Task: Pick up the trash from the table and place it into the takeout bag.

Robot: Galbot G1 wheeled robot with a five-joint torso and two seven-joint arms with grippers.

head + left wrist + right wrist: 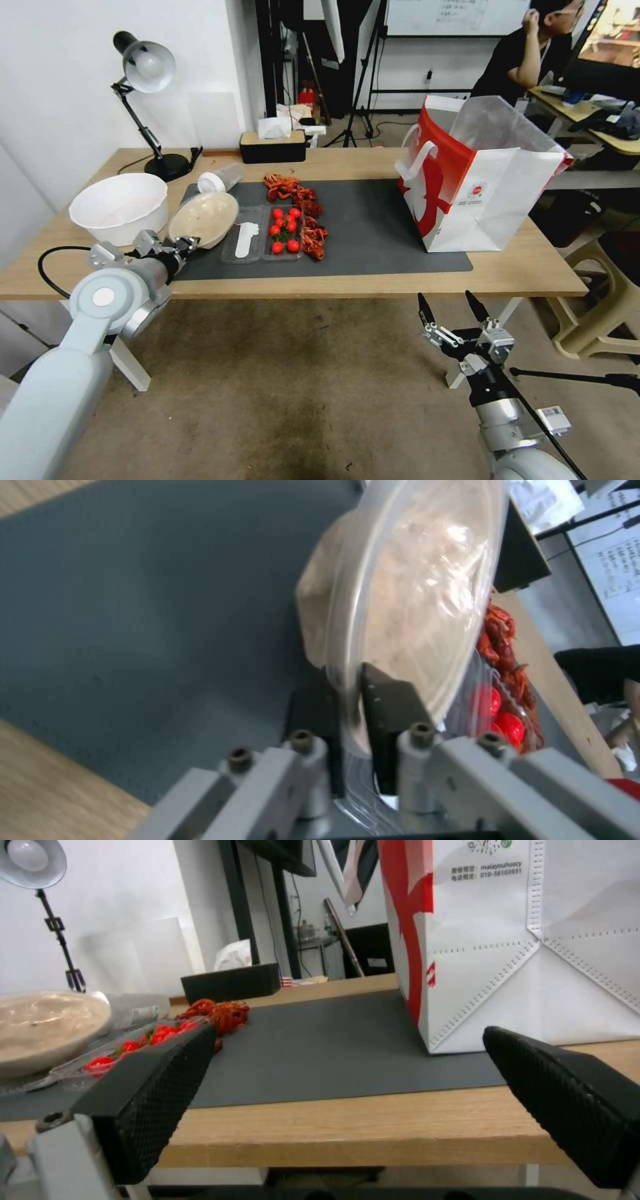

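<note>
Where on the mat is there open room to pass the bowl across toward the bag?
The dark mat lies bare between the red shells beside the tomato tray and the takeout bag. Crowded: the mat's left end, where the left tool clamps the tan bowl beside the white bowl.

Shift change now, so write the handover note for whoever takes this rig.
Left gripper: shut on the rim of the tan bowl, tilted over the mat's left end.
Right gripper: open, empty, above table height just beyond the front edge, in front of the bag.
Bag stands open at the mat's right end.
Clear tub lies behind the bowl.
Done: bowl gripped.
Left: bowl into the bag, then the tub.
</note>
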